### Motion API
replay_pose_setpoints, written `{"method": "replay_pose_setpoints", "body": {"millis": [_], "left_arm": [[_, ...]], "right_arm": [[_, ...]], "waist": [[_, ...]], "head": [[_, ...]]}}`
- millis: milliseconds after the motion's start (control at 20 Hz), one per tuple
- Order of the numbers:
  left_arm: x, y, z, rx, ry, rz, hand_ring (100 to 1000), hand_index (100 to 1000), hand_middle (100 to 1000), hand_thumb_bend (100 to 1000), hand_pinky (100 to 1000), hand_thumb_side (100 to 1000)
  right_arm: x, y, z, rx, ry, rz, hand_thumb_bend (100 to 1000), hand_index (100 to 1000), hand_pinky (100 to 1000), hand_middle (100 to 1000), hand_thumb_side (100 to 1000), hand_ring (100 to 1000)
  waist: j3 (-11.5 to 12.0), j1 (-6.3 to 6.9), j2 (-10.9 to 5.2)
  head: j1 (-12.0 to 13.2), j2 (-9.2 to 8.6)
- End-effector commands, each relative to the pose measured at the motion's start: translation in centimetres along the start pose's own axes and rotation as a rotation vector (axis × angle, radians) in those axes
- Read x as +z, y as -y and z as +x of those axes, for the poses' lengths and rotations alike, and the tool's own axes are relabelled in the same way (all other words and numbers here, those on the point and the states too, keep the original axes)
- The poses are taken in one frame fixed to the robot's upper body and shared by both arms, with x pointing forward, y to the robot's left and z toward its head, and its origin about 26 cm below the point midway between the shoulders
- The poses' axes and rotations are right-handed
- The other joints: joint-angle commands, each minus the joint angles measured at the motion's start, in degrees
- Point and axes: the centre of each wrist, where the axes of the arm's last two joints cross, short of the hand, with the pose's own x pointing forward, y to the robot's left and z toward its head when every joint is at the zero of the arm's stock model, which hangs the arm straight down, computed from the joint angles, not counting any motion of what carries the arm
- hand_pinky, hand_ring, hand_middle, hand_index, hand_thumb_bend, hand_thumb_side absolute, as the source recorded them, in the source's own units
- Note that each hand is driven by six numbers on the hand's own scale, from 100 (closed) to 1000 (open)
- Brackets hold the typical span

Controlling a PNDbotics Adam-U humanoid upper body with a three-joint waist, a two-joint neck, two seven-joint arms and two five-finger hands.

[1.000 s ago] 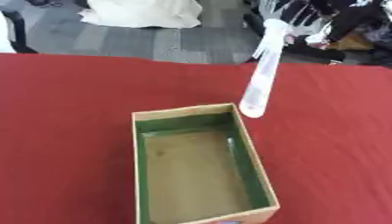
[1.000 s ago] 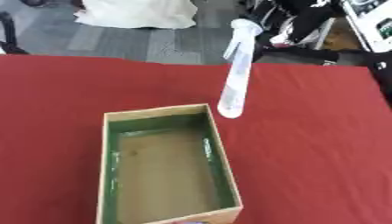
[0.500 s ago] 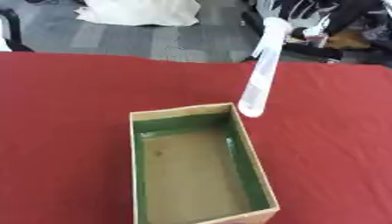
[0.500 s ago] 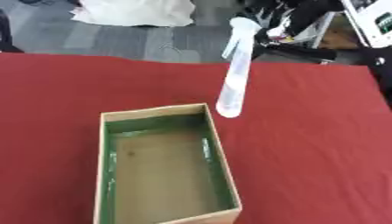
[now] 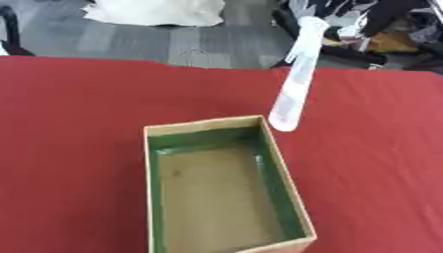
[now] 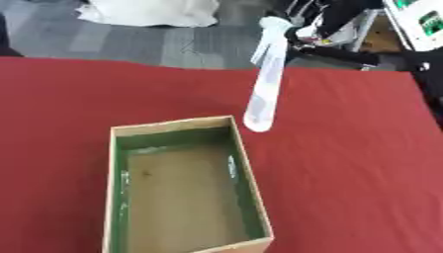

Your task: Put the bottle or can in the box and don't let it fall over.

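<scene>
A tall clear bottle (image 5: pixel 294 84) slants over the red table, its round lower end just beyond the far right corner of the box. Its narrow top points up and to the right, toward the table's far edge. My right hand (image 5: pixel 332 11) does not show. The open cardboard box (image 5: pixel 203 124) has green inner walls and a brown floor, and nothing lies in it. The left hand does not show.
The red cloth (image 5: pixel 69 123) covers the table on all sides of the box. Beyond the far edge lies grey floor with a white bundle (image 5: pixel 155 10) and dark chair legs and equipment (image 6: pixel 346 44) at the right.
The whole picture has shifted a little. The bottle's lower end stays by the box's far right corner, with no clear move.
</scene>
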Motion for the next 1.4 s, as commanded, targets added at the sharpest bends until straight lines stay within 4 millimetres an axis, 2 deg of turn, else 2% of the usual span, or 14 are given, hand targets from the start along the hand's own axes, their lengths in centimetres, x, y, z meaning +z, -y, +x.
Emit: {"method": "replay_pose_setpoints", "body": {"millis": [50, 450, 950, 1400], "left_arm": [[-0.5, -0.2, 0.8, -0.016, 0.032, -0.005, 693, 720, 749, 100, 622, 654], [-0.5, -0.2, 0.9, -0.017, 0.033, -0.002, 693, 720, 749, 100, 622, 660], [-0.5, -0.2, 0.9, -0.020, 0.032, 0.000, 693, 718, 749, 100, 622, 666], [-0.5, -0.1, 0.9, -0.019, 0.031, 0.000, 693, 717, 749, 100, 622, 671]], "right_arm": [[0.9, 1.6, 0.9, 0.016, 0.021, -0.056, 278, 833, 855, 795, 116, 830], [0.8, 1.6, 1.1, 0.019, 0.027, -0.059, 275, 833, 855, 794, 111, 831], [1.0, 1.8, 0.9, 0.013, 0.022, -0.063, 249, 831, 853, 786, 100, 826], [1.8, 1.7, 0.4, -0.004, 0.014, -0.071, 189, 826, 850, 776, 100, 818]], "waist": [[0.2, 0.12, -0.69], [0.5, 0.03, 0.17], [0.4, -0.07, 0.97], [0.4, -0.18, 1.51]], "head": [[-0.3, -1.23], [-0.7, -2.13], [-0.5, -2.23], [-0.7, -2.61]]}}
